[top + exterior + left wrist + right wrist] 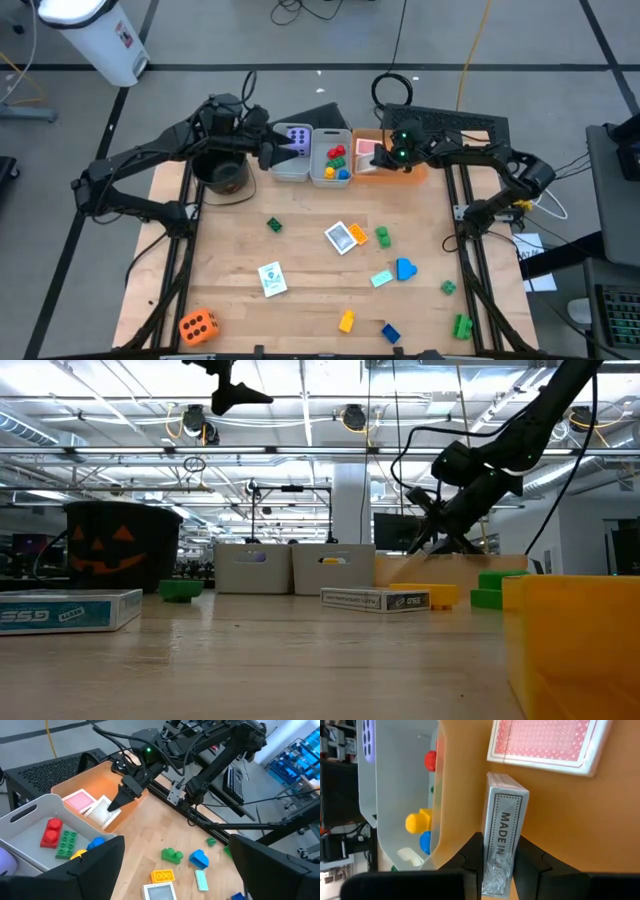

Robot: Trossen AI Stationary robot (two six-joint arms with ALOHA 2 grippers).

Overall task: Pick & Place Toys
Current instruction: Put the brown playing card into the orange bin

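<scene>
Orange tray [560, 820] sits under the right tool [501, 865], which pinches a silver card box [504, 835] just above a red-backed card [542, 742]. Left tool [175, 870] hovers spread over the grey bins [310, 172]. Risk: box released on edge may topple (narrow face down).

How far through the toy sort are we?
Partly done. Sorted: purple die in one grey bin, bricks in the next, a red card pack in the orange tray. In hand: right gripper shut on a second pack over the tray; left gripper open above the bins. Left on the table: orange die, two card packs, about eight bricks.
</scene>
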